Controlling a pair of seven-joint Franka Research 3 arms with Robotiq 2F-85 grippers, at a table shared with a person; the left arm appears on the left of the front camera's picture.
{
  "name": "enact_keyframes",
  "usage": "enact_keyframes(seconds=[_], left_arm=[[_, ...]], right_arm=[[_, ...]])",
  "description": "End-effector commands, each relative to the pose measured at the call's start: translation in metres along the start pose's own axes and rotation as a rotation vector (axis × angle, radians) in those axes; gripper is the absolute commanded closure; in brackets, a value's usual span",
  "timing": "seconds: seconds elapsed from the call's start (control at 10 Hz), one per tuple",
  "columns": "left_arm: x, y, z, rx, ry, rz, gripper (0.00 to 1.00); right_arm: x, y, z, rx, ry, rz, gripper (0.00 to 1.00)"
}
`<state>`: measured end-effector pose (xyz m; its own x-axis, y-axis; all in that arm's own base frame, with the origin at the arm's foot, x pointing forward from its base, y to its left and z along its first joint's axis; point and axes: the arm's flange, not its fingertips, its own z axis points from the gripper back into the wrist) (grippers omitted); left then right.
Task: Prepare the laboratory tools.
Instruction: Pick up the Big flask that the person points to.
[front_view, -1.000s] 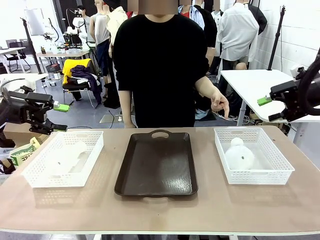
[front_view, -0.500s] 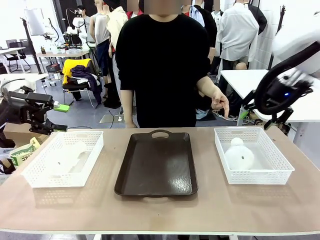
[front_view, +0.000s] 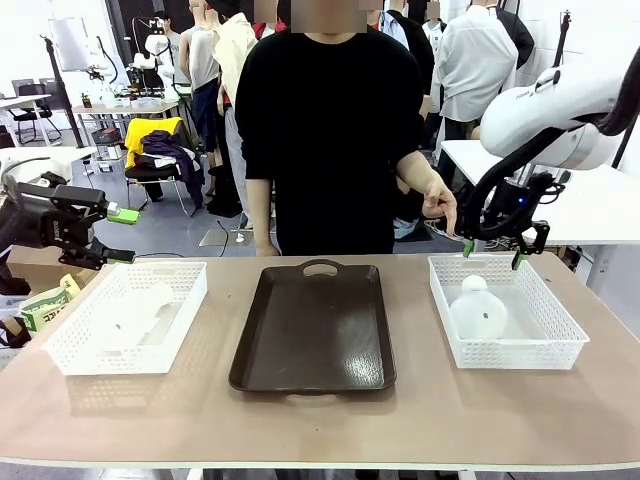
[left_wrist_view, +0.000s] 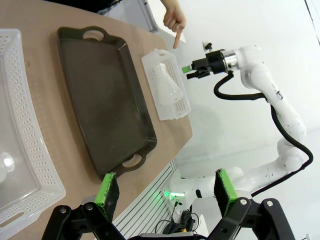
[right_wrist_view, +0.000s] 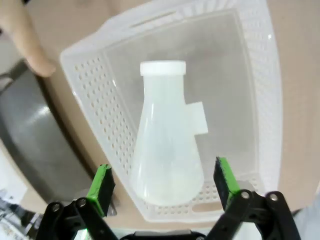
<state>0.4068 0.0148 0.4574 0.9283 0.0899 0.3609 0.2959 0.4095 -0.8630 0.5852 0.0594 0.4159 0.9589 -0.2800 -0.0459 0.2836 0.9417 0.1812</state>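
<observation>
The robot's right hand (front_view: 493, 252) hangs above the far rim of the white mesh basket (front_view: 510, 352) that stands on the right part of the counter (front_view: 450, 420). Its fingers point down, they are spread wide, and there is nothing between them. In the right wrist view the two green pads (right_wrist_view: 102, 185) stand to either side of a translucent conical flask (right_wrist_view: 167, 150) that is lower down and apart from them.

This flask lies on its side inside the basket, alone. Its narrow neck points to the person's side and its wide base to the robot's side. A small white label (right_wrist_view: 197, 117) is on its wall.

The person's hand (front_view: 438, 207) is above the far left corner of the same basket, with one finger pointing downward, near the right hand but not touching it.

The left hand (front_view: 122, 236) is held in the air high above the left end of the counter, well apart from everything on it. It is also fully open and holds nothing.

A second flask (front_view: 130, 315) lies in the other white basket (front_view: 70, 365) on the left part of the counter. It is pale against the basket, so I cannot tell exactly how it lies.

A dark brown tray (front_view: 312, 330) with handles lies between the two baskets.
</observation>
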Motion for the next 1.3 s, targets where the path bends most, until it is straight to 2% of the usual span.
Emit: enact_keyframes(seconds=[0.0,0.2,0.3,0.4,0.7,0.9,1.2], left_arm=[[0.001,-0.001,0.0,-0.013,-0.009,0.003,0.0],[0.001,-0.001,0.0,-0.013,-0.009,0.003,0.0],[0.001,-0.001,0.0,-0.013,-0.009,0.003,0.0],[0.001,-0.001,0.0,-0.013,-0.009,0.003,0.0],[0.001,-0.001,0.0,-0.013,-0.009,0.003,0.0],[0.001,-0.001,0.0,-0.013,-0.009,0.003,0.0],[0.001,-0.001,0.0,-0.013,-0.009,0.003,0.0]], right_arm=[[0.018,0.009,-0.015,-0.042,0.035,-0.03,0.0],[0.024,0.008,-0.027,-0.024,0.033,-0.048,0.0],[0.023,0.0,-0.019,0.023,0.014,-0.041,0.0],[0.019,0.004,-0.029,-0.013,0.037,-0.02,0.0],[0.02,0.001,-0.029,-0.009,0.035,-0.026,0.0],[0.015,0.011,-0.043,-0.131,-0.088,-0.104,0.0],[0.028,0.013,-0.062,-0.141,-0.132,-0.129,0.0]])
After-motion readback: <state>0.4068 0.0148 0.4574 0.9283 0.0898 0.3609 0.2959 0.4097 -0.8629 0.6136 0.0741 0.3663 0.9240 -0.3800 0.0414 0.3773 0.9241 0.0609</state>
